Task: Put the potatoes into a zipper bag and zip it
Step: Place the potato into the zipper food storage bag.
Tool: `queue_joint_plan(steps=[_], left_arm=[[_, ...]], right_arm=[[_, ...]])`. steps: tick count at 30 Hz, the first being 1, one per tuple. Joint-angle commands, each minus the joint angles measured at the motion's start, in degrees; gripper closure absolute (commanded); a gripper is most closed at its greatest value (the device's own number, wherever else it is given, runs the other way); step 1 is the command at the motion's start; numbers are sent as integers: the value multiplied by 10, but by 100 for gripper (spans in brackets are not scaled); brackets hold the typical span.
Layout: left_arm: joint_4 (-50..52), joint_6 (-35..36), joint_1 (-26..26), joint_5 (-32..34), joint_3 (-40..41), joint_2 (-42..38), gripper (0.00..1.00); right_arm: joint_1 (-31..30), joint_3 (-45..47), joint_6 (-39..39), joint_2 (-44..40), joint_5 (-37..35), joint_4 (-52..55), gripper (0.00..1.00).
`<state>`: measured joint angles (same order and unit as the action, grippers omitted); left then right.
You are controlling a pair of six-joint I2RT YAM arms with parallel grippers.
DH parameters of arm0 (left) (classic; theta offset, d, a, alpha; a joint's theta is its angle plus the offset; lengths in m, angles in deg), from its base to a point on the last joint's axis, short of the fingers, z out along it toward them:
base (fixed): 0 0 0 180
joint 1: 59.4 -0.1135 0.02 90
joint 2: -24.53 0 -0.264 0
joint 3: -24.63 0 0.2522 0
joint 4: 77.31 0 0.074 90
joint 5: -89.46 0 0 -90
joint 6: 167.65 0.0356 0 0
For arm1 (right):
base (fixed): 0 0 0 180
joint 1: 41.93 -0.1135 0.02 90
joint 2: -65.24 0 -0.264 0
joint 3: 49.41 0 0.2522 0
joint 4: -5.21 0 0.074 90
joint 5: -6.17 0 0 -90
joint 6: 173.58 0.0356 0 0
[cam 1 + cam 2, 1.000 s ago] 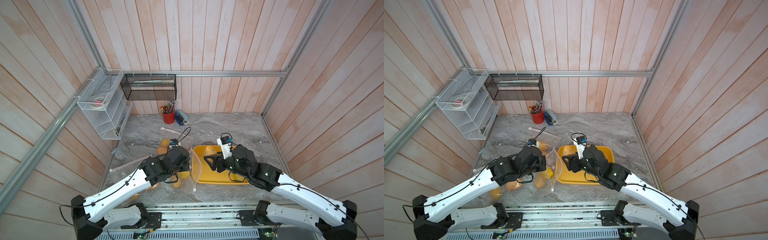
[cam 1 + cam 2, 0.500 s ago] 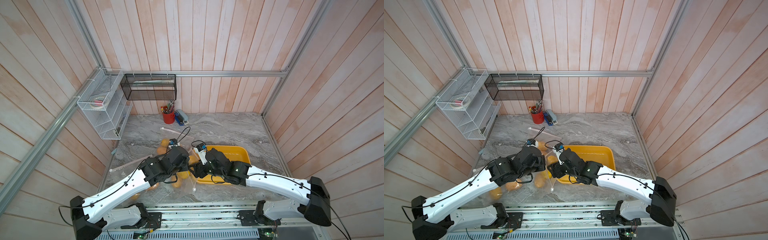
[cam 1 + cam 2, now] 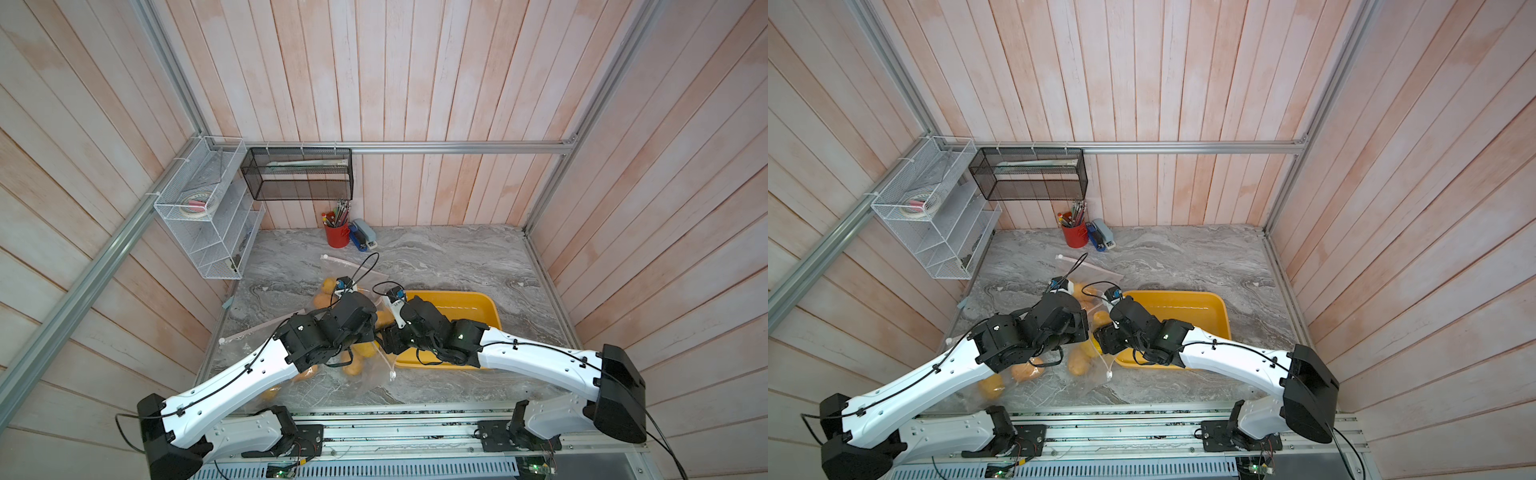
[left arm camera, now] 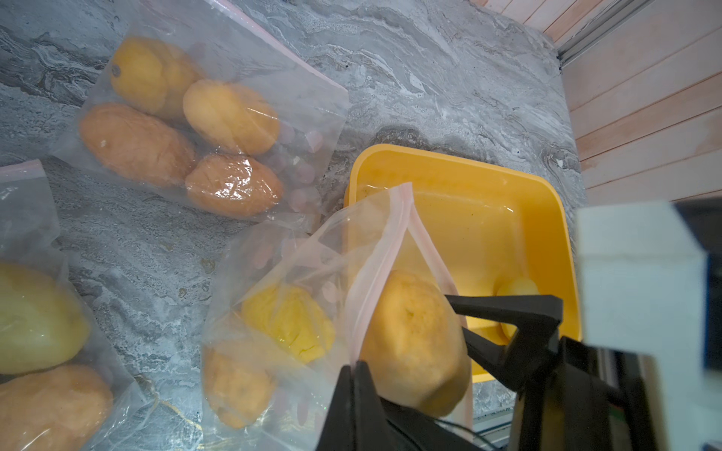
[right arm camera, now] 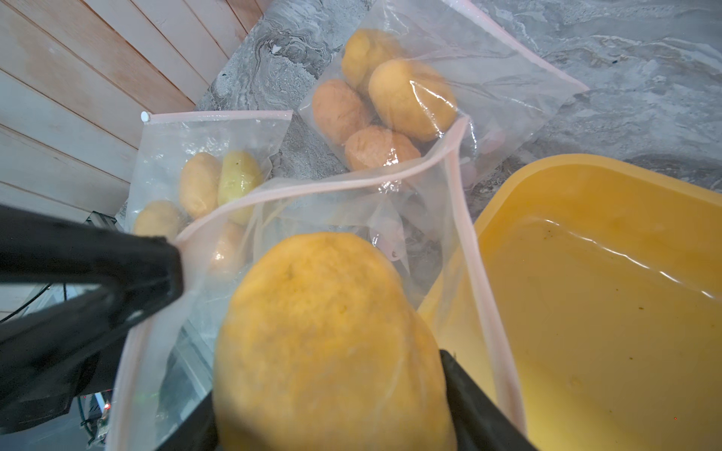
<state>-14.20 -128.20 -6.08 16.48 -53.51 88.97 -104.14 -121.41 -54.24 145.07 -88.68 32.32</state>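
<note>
My right gripper (image 5: 332, 414) was clamped on a potato (image 5: 324, 332): lumpy, oval, matte yellow-orange skin. It hung in the mouth of the bag (image 4: 297, 281), at the tray's (image 5: 586, 304) 9 o'clock edge. Its long axis pointed out of my grip toward about 9 o'clock, into the bag. My left gripper (image 5: 172, 261) was pinched together on the bag's pink rim, holding it up. Two potatoes (image 4: 289, 320) lay inside. Beyond, at 12 o'clock, a second bag (image 4: 250, 62) held four more.
</note>
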Motion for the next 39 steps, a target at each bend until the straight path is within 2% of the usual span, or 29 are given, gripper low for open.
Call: queue_joint_plan(steps=[1, 8, 17, 23, 26, 34, 37, 39], left_arm=[[9, 6, 0, 14, -10, -11, 100], [7, 5, 0, 11, -5, -16, 100], [5, 5, 0, 11, -1, -19, 100], [9, 5, 0, 11, -4, -16, 100], [7, 5, 0, 13, 2, -18, 100], [7, 3, 0, 13, 0, -19, 100], [7, 3, 0, 12, -1, -16, 100], [10, 1, 0, 11, -5, -14, 100]], right_arm=[[-2, -16, 3, 7, -25, 17, 29], [-1, -28, 14, 16, -31, 38, 25], [-2, -31, 19, 14, -14, 42, 12], [-2, -36, 19, -17, -13, 58, 12], [-2, -39, 24, -57, -44, 97, 12], [5, -57, 96, -174, -212, 277, 12], [25, -58, 132, -186, -239, 345, 13], [56, -46, 134, -189, -232, 371, 12]])
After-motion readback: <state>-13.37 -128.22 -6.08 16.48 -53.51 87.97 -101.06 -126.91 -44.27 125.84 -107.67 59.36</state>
